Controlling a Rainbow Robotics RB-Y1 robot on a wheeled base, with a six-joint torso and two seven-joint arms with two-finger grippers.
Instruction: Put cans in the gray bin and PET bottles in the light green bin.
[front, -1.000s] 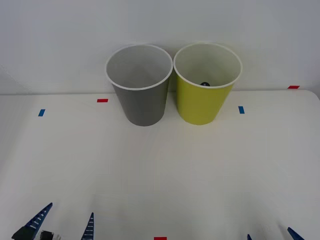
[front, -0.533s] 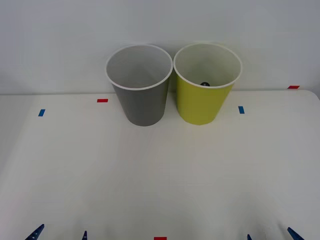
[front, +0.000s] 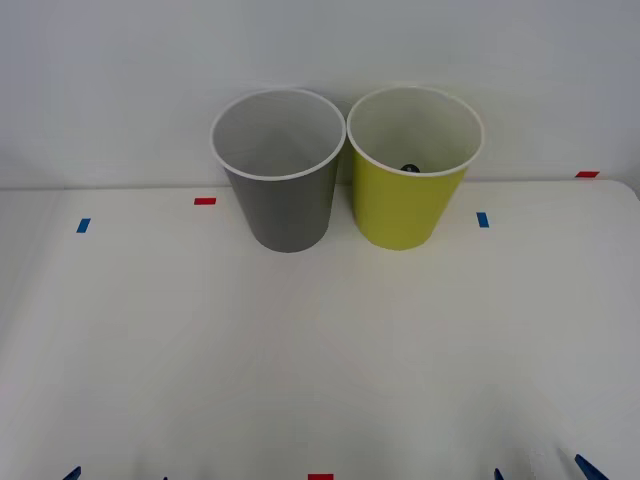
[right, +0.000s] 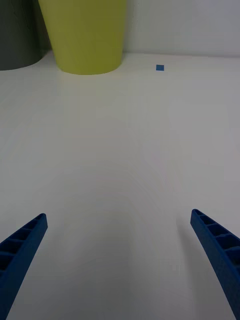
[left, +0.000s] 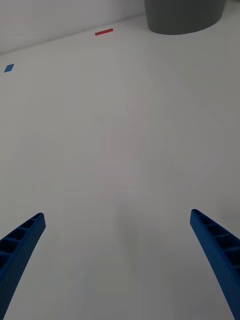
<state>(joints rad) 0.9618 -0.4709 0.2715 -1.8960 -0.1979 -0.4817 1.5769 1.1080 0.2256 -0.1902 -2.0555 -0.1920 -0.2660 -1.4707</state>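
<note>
Bins side by side: gray bin, light green bin. Left gripper spread wide, right gripper too, both holding nothing.

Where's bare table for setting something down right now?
The white table lies bare from the open left gripper and open right gripper at the near edge up to the bins. It is crowded only at the back, where the tall gray bin and yellow-green bin stand side by side.
</note>
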